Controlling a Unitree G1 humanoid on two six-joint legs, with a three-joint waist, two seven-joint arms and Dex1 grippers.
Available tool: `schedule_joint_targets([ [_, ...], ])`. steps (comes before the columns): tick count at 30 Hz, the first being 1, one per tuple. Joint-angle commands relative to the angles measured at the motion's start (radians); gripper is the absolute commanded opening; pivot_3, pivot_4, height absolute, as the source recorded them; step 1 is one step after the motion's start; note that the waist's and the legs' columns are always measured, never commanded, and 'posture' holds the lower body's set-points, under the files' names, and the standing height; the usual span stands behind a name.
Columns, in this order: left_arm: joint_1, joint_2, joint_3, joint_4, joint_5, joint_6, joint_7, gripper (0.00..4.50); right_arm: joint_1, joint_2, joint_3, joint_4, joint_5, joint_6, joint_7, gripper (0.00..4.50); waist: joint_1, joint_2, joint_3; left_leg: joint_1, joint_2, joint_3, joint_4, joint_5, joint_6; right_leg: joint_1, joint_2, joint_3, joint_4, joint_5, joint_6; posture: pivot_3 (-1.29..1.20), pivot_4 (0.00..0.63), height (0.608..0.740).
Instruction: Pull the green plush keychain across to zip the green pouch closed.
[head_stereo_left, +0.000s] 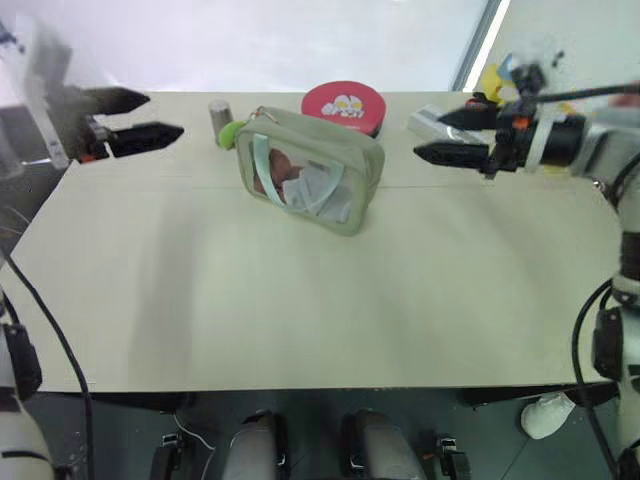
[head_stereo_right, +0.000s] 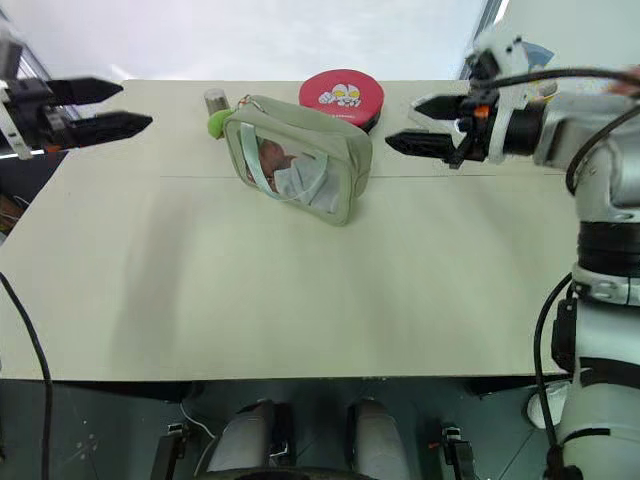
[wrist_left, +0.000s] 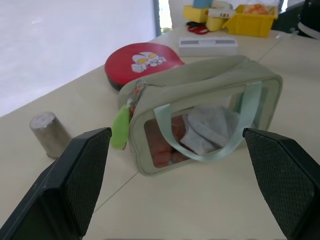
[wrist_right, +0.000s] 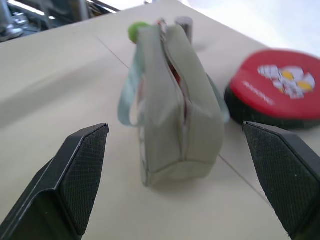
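The green pouch (head_stereo_left: 311, 170) stands toward the far middle of the tabletop (head_stereo_left: 300, 300), its top zipper gaping; the green plush keychain (head_stereo_left: 229, 133) hangs at its left end, beside a small metal cylinder (head_stereo_left: 219, 117); the left claw (head_stereo_left: 135, 118) and right claw (head_stereo_left: 440, 135) hover on either side, well apart from it, fingers spread wide, holding nothing; a round red tin (head_stereo_left: 345, 105) sits just behind the pouch.

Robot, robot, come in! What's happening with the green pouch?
Both grippers, left and right, open, off the pouch. Pouch unzipped, keychain at its left end. Nothing in the way.
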Motion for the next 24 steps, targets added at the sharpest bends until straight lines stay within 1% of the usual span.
schedule_joint_targets([
  [1,-0.029,0.029,-0.008,0.031,0.029,-0.044,-0.027,4.5,-0.051,-0.01,0.009,0.022,-0.012,-0.019,0.011,4.46,0.001,0.0,0.0,0.0,0.0,0.0,0.0,0.0,0.0,0.0,0.0,0.0,0.0,0.0,0.0,0.0,0.15,0.74],
  [7,-0.013,0.012,0.001,0.04,0.05,-0.08,-0.005,4.5,-0.063,0.035,0.017,0.024,-0.011,-0.024,-0.017,4.46,0.001,0.0,0.0,-0.002,0.001,0.0,0.0,0.0,0.0,-0.002,0.0,0.0,0.0,0.0,0.0,0.0,0.15,0.74],
  [11,-0.001,0.016,0.008,0.021,0.042,-0.078,-0.006,4.5,-0.087,0.062,0.044,0.037,-0.034,-0.061,-0.024,4.46,0.0,0.0,0.0,-0.002,0.001,0.0,0.0,0.0,0.0,-0.002,-0.001,0.0,0.001,0.0,0.0,0.0,0.15,0.74],
  [13,0.011,0.017,0.012,0.004,0.035,-0.068,-0.005,4.5,-0.105,0.095,0.061,0.047,-0.05,-0.08,-0.042,4.46,-0.001,0.0,0.0,-0.002,0.001,0.0,0.0,0.0,0.0,-0.002,-0.001,0.0,0.001,0.0,0.0,0.0,0.15,0.74],
  [15,0.026,0.021,0.018,-0.031,0.009,-0.028,-0.012,4.5,-0.137,0.147,0.101,0.065,-0.096,-0.125,-0.077,4.46,-0.004,0.0,0.0,-0.002,0.001,0.0,0.0,0.0,0.0,-0.002,0.0,0.0,0.001,0.0,0.0,0.0,0.15,0.74],
  [17,0.05,0.025,0.028,-0.093,-0.025,0.011,-0.026,4.5,-0.182,0.228,0.125,0.11,-0.126,-0.157,-0.122,4.46,-0.009,0.0,0.0,-0.002,0.001,0.0,0.0,0.0,0.0,-0.003,0.0,0.0,0.001,0.0,0.0,0.0,0.15,0.74],
  [19,0.075,0.017,0.043,-0.156,-0.051,0.039,-0.01,4.5,-0.218,0.323,0.151,0.181,-0.165,-0.201,-0.174,4.46,-0.014,0.0,0.0,-0.002,0.001,0.0,0.0,0.0,0.0,-0.003,0.0,0.001,0.003,0.0,0.0,0.0,0.15,0.74],
  [21,0.096,-0.006,0.062,-0.197,-0.067,0.058,0.032,4.5,-0.225,0.406,0.19,0.238,-0.201,-0.26,-0.188,4.46,-0.019,0.0,0.0,-0.002,0.001,0.0,0.0,0.0,0.0,-0.003,-0.001,0.001,0.003,0.0,0.0,0.0,0.15,0.74],
  [24,0.133,-0.027,0.079,-0.249,-0.078,0.074,0.079,4.5,-0.223,0.464,0.241,0.319,-0.269,-0.353,-0.199,4.46,-0.019,0.0,0.0,-0.002,0.001,-0.001,0.0,0.0,0.0,-0.003,-0.002,0.0,0.003,0.0,0.0,0.0,0.15,0.74],
])
